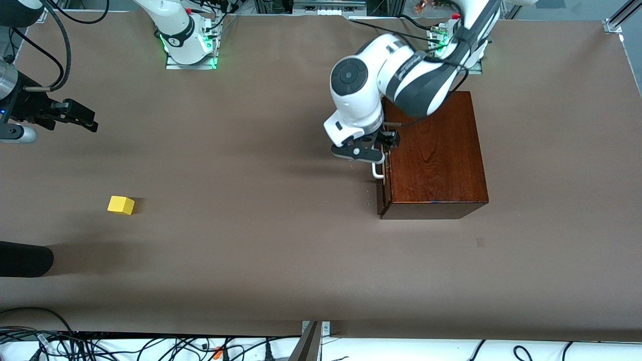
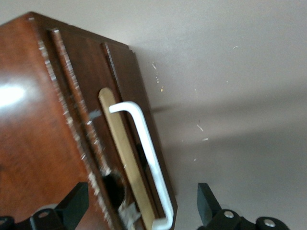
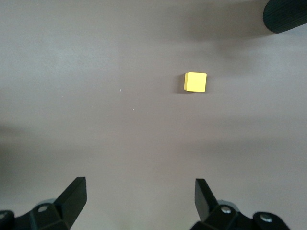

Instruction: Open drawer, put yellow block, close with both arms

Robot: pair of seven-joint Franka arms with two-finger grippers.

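Nearest to the front camera I see the yellow block (image 1: 121, 205) lying flat on the brown table (image 1: 251, 240), toward the right arm's end. It is a cube, so no long axis; its faces sit a little turned against the table edge. The right pincer (image 1: 80, 119) hangs in the air above the bare table, released with fingers wide apart, and holds nothing. In the right wrist view the block (image 3: 195, 82) lies well ahead of the open fingers (image 3: 72, 199), with free table on every side of it; only a dark rounded object (image 3: 287, 14) shows at the corner of that view.

Farther from the camera stands the dark wooden box (image 1: 434, 155), its long axis running from the camera toward the bases. The drawer (image 1: 384, 173) faces the right arm's end and looks shut. The left pincer (image 1: 382, 148) is still above the white handle (image 1: 377, 172), which runs along the drawer front. The front view hides its fingers; the left wrist view shows them spread, not yet at the handle (image 2: 146, 158). In front of the drawer the table is free.
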